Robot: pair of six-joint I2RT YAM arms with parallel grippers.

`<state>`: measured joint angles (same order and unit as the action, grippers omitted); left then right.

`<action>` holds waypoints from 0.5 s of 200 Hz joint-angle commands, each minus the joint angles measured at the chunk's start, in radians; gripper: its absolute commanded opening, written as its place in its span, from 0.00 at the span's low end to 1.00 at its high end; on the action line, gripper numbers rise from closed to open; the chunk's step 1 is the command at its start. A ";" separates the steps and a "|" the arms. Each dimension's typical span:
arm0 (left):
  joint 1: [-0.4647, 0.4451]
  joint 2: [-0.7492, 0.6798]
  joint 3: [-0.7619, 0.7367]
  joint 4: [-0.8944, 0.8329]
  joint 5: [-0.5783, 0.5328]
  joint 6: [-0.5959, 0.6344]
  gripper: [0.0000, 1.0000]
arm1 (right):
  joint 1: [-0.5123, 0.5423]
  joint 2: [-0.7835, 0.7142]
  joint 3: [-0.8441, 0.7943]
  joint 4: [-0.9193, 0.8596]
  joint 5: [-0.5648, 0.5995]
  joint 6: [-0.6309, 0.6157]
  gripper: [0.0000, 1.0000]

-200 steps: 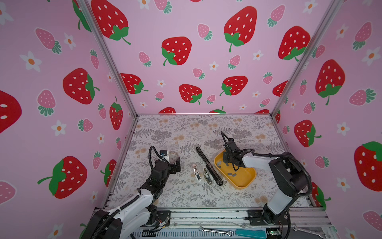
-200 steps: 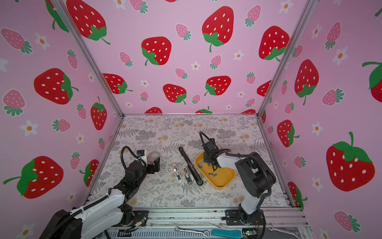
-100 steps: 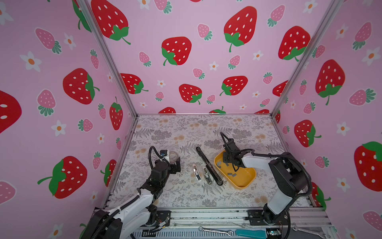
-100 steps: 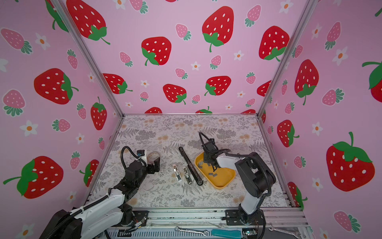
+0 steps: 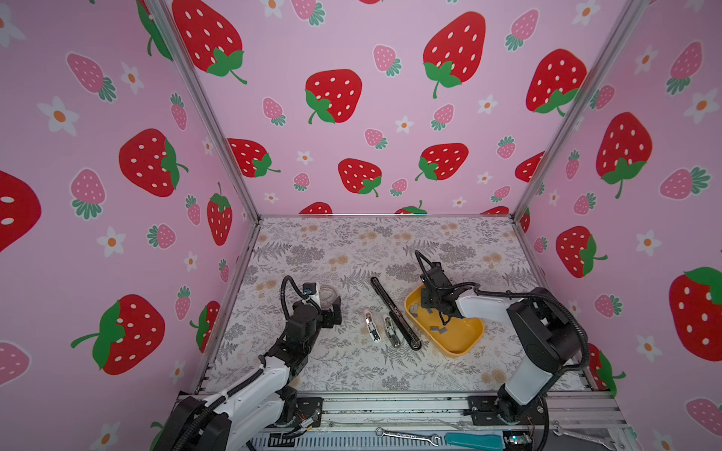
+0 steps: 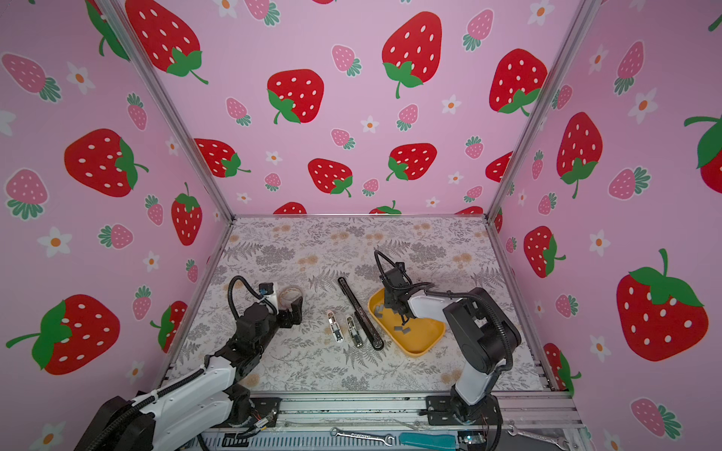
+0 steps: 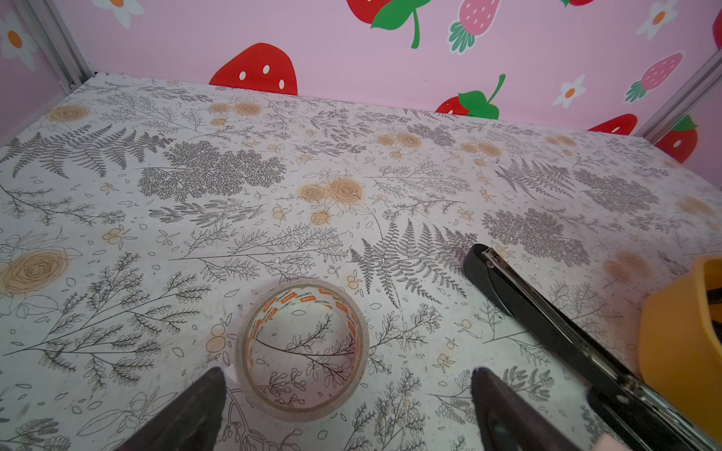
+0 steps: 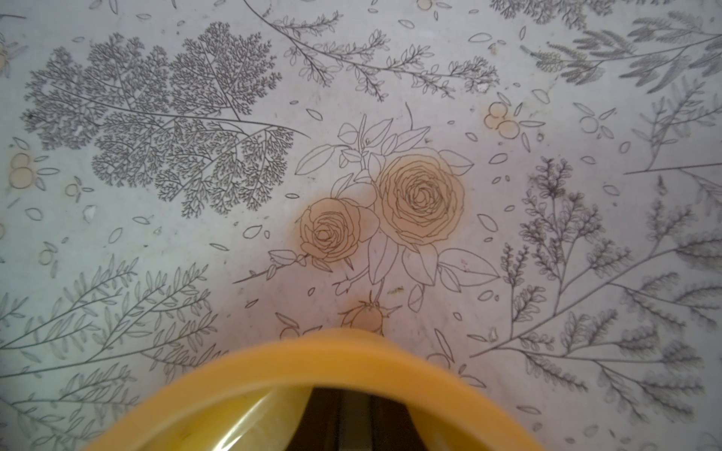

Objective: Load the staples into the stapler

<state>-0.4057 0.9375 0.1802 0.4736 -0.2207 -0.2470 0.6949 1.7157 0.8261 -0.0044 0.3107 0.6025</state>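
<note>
The stapler is long and black, and it lies swung open flat on the floral mat left of the yellow tray. Several grey staples lie in the tray. My right gripper points down into the tray's far end. In the right wrist view it is shut, with a thin grey strip showing between its dark fingers behind the tray rim. My left gripper stands open and empty beside a tape roll.
Two small staplers, one pale and one grey, lie just left of the black one. The tape roll sits by the left gripper. A wrench and a teal-handled tool lie on the front rail. Pink walls close three sides.
</note>
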 commanded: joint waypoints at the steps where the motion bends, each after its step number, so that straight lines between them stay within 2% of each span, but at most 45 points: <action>1: 0.005 -0.018 -0.001 0.022 0.021 0.000 0.99 | 0.021 -0.019 -0.061 -0.071 -0.019 0.009 0.10; 37: 0.004 -0.024 -0.006 0.026 0.038 0.001 0.99 | 0.046 -0.106 -0.074 -0.071 -0.004 -0.001 0.09; 100: -0.001 -0.041 -0.017 0.024 0.098 0.012 0.99 | 0.129 -0.373 -0.129 -0.055 0.043 -0.045 0.09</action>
<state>-0.4057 0.9222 0.1741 0.4740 -0.1608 -0.2432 0.7818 1.4284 0.7383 -0.0654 0.3214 0.5781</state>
